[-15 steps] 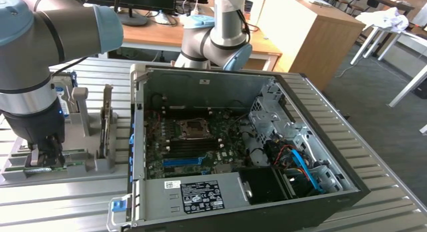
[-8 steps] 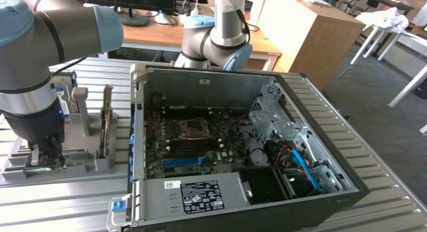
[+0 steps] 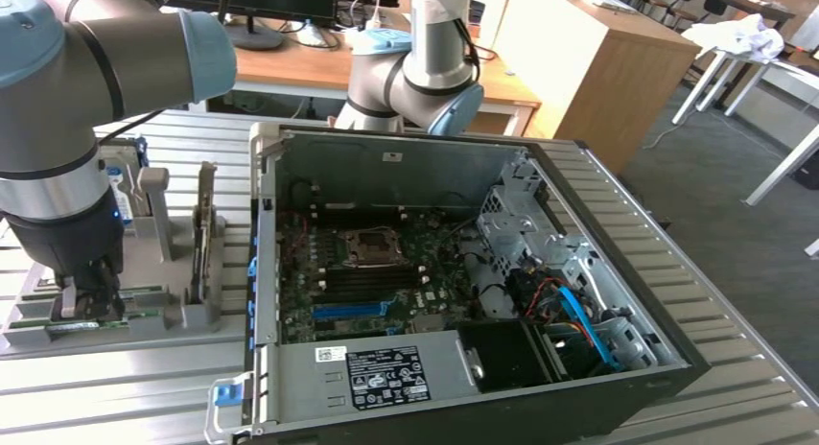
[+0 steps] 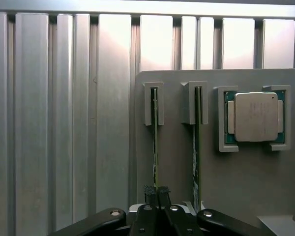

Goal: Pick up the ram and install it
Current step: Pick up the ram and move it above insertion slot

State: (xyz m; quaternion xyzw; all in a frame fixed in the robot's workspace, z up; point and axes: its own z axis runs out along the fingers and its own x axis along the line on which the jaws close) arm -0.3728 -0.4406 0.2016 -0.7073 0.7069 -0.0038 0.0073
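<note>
Ribbed grey metal makes up the bench (image 3: 115,397), and we start at its front edge. Closest to us sits an open computer case (image 3: 666,368) with a grey power box (image 3: 371,373) that has a white label. Deeper inside we see the green main board (image 3: 371,272).

On the exterior view's left of the case, a grey holder (image 3: 192,316) lies on the bench. The tool (image 4: 156,191) is down over this holder. Its two black tips are pressed together on the thin edge of the ram (image 4: 155,147), so it is gripping the ram. The ram stands on its edge in a slot of the holder, and its other end sits in a small grey bracket. Just beside it, a second green stick (image 4: 196,147) stands in the next slot. Next to that, a square silver chip (image 4: 256,117) lies flat in its own frame. A taller card (image 3: 202,239) stands upright a bit farther back in the holder.

Above the tool rises the grey arm (image 3: 77,100) with its blue caps. Far behind the bench we see wooden desks (image 3: 589,61).
</note>
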